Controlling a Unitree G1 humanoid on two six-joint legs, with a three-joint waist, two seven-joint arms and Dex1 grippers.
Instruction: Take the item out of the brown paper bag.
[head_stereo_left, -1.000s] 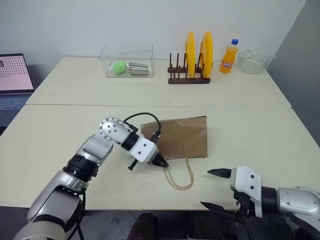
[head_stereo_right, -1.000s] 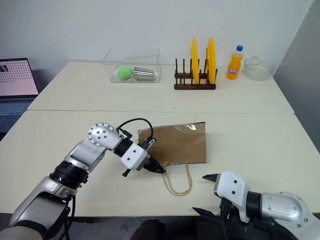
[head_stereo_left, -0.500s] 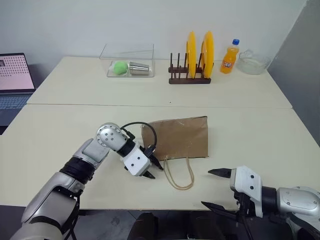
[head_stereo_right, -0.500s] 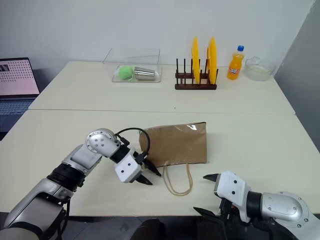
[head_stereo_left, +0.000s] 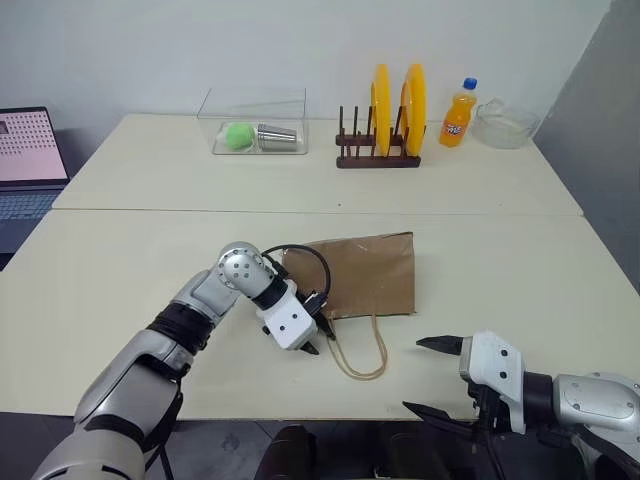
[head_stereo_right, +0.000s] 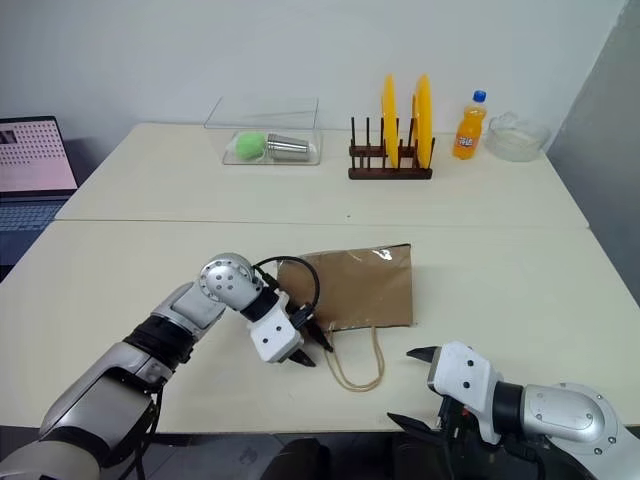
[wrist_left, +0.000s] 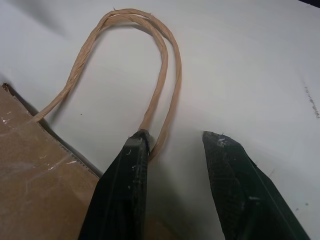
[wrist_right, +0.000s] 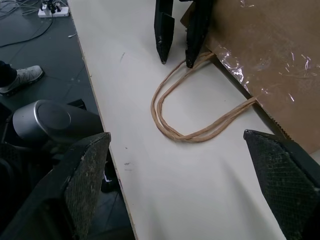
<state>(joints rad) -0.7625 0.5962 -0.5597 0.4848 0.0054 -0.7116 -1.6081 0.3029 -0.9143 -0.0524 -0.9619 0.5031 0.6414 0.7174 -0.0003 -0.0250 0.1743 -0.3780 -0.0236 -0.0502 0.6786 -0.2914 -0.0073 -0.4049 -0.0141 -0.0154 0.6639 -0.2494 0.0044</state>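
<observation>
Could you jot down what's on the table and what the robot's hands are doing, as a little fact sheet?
Bag: brown paper bag lying flat, cord handles toward the robot
Left hand: open, fingertips at the bag's mouth beside the handles
Right hand: open wide, holding nothing
Far side: plate rack, orange soda bottle, clear box

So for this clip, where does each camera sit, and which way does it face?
Left and right eye views: on the head, looking down over the table; both arms show, left pincer at the brown paper bag, right pincer open at the near edge.
Left wrist view: along its parted fingers at the cord handles.
Right wrist view: across the table's edge toward the bag.
Both wrist views share the handles.
</observation>
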